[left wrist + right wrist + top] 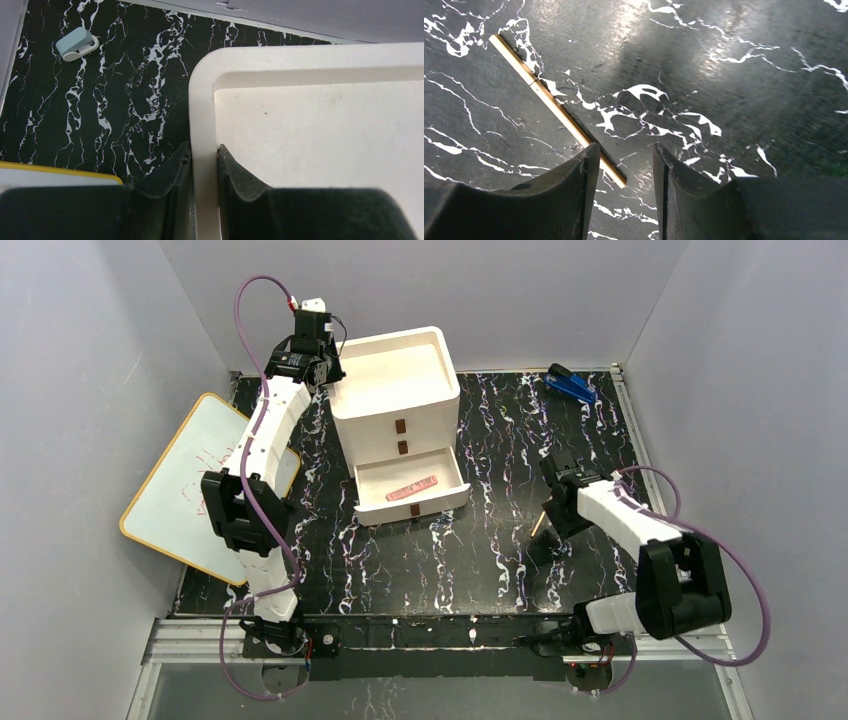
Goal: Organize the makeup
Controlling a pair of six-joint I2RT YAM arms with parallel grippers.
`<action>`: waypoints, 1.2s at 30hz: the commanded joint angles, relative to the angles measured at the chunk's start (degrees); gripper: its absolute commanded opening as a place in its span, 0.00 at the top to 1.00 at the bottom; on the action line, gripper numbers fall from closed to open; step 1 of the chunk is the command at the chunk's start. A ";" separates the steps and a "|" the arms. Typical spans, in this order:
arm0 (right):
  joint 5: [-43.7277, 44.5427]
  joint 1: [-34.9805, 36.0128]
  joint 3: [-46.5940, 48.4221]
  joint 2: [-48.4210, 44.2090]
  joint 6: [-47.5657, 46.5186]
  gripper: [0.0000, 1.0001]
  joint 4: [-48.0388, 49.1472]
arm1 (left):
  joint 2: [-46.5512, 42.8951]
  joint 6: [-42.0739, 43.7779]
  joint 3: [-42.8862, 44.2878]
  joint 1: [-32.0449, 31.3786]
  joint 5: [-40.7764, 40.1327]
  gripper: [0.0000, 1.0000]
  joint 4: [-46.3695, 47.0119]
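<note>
A thin tan stick (551, 102) lies on the black marbled table, also seen in the top view (540, 523). My right gripper (624, 150) hangs open just over its near end, one finger each side, not touching it; in the top view it (550, 512) is at right of centre. A white drawer unit (395, 390) stands at the back, its bottom drawer (420, 510) pulled open with a pinkish rectangular palette (413, 487) inside. My left gripper (202, 150) is shut on the unit's top-tray rim (200, 100) at its back left corner (325, 370). Compact, sponge and puff are out of view.
A blue stapler-like object (570, 386) lies at the back right. A yellow-edged whiteboard (190, 490) leans at the left edge. A small pale teal and white object (76, 44) lies to the left of the drawer unit. Grey walls enclose the table.
</note>
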 commanded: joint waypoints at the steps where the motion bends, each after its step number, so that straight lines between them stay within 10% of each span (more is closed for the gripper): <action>1: -1.23 -0.38 2.23 4.94 -4.06 0.50 6.79 | 4.83 0.90 -4.23 -0.37 5.82 1.00 -16.26; 36: -2.90 -0.66 5.11 14.46 -9.72 0.58 12.09 | 5.36 1.59 -2.57 -0.37 4.94 1.00 -17.59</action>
